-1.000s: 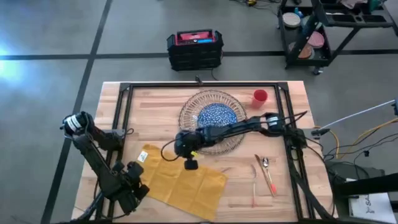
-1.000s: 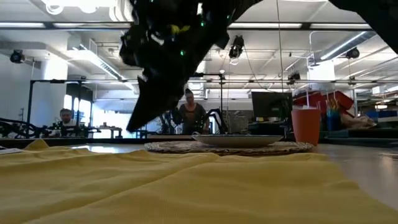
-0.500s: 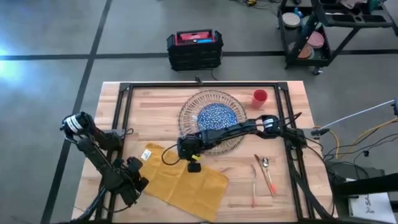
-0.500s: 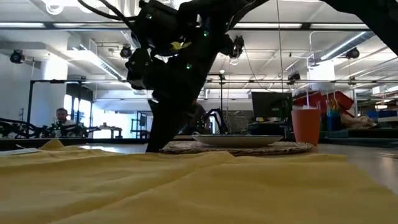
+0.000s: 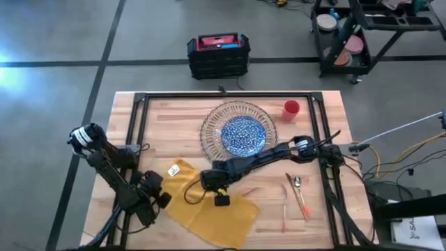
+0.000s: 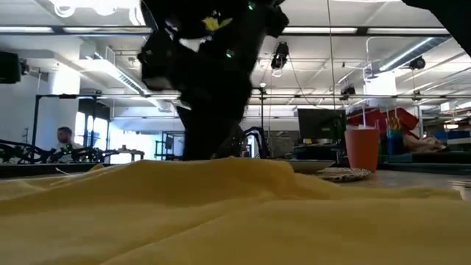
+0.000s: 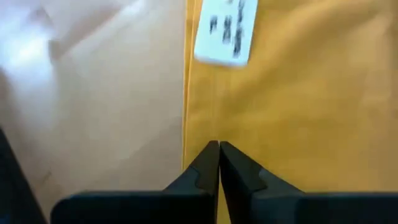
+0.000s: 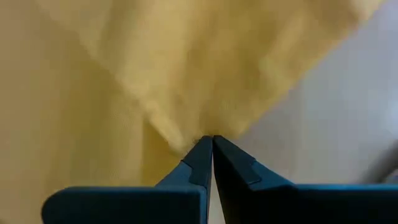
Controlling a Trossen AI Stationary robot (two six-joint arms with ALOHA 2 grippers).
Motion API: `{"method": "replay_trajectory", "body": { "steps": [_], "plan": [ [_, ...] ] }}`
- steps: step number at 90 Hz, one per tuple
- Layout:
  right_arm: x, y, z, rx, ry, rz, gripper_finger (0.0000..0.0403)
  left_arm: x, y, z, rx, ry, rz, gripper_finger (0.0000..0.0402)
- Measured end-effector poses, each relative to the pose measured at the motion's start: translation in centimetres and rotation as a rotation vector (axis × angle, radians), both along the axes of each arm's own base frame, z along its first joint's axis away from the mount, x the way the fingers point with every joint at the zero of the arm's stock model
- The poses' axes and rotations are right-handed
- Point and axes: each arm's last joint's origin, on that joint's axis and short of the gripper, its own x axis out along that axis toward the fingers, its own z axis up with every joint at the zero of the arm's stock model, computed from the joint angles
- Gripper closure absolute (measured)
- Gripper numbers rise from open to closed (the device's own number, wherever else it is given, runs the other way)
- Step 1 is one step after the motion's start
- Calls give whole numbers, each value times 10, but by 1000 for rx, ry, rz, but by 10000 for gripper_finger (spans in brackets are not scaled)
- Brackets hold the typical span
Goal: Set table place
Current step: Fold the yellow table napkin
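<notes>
Near the front left of the table (image 5: 174, 118), the yellow napkin (image 5: 209, 209) lies rumpled, its long axis slanting from the tagged corner by the left arm toward the front centre. Both grippers grip it from opposite sides: the left gripper (image 7: 218, 149) has its jaws pressed together on the napkin's outer edge beside the white tag (image 7: 226, 31), and the right gripper (image 8: 208, 142) pinches a raised fold near the napkin's middle. Judged from this, spreading the cloth flat depends on moving the two pinch points apart along that slant; the plates (image 5: 240, 132), cup (image 5: 291, 107) and cutlery (image 5: 298, 194) lie apart from it.
</notes>
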Motion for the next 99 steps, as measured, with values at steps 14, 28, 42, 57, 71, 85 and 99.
{"method": "replay_trajectory", "body": {
  "steps": [14, 28, 42, 57, 71, 85, 99],
  "plan": [
    [18, -17, 36, -99, -177, 112, 400, 0, -1, 7, -27, -3, -9, 401],
    [29, -56, 42, -69, -249, 125, 345, 10, -14, 25, -91, -43, -19, 401],
    [38, -101, 41, 20, -310, 52, 246, 14, -28, 43, -201, 6, -21, 401],
    [51, -129, 22, 53, -321, 1, 161, 0, -42, 47, -315, 86, 51, 398],
    [72, -140, 8, 73, -354, 1, 133, -16, -53, 45, -398, 161, 95, 372],
    [91, -139, -7, 84, -382, 25, 139, -15, -51, 43, -386, 153, 92, 335],
    [93, -144, -16, 128, -402, 29, 147, -18, -44, 33, -351, 171, 81, 293]
  ]
}}
